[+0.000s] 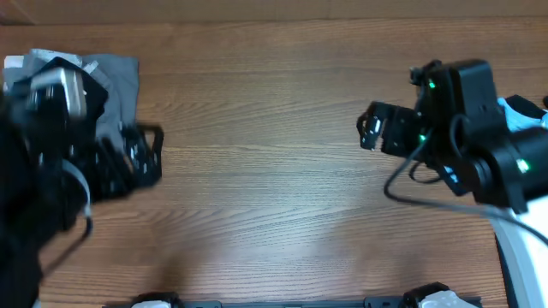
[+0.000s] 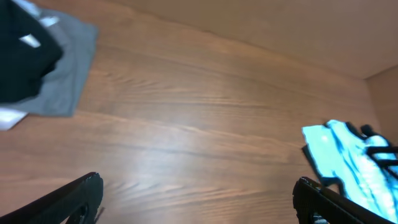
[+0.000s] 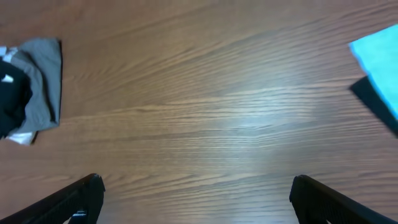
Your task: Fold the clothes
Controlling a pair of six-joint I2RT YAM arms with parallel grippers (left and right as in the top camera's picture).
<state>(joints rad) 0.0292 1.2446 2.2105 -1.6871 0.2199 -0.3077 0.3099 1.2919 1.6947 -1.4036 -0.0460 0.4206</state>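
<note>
Crumpled grey-and-black fabric heap (image 1: 120, 79) sits right beside the left gripper (image 1: 144, 156), well apart from the right gripper (image 1: 370, 130); both gaping wide, empty.

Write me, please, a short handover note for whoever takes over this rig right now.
Left gripper: open, empty, over bare table beside the pile.
Right gripper: open, empty, over bare wood.
Clothes: black shirt bunched on a grey garment at the far left corner; light blue shirt crumpled at the right edge, by the right arm.
Done: nothing spread out or clearly folded.
Left: pick up, spread and fold each piece.
</note>
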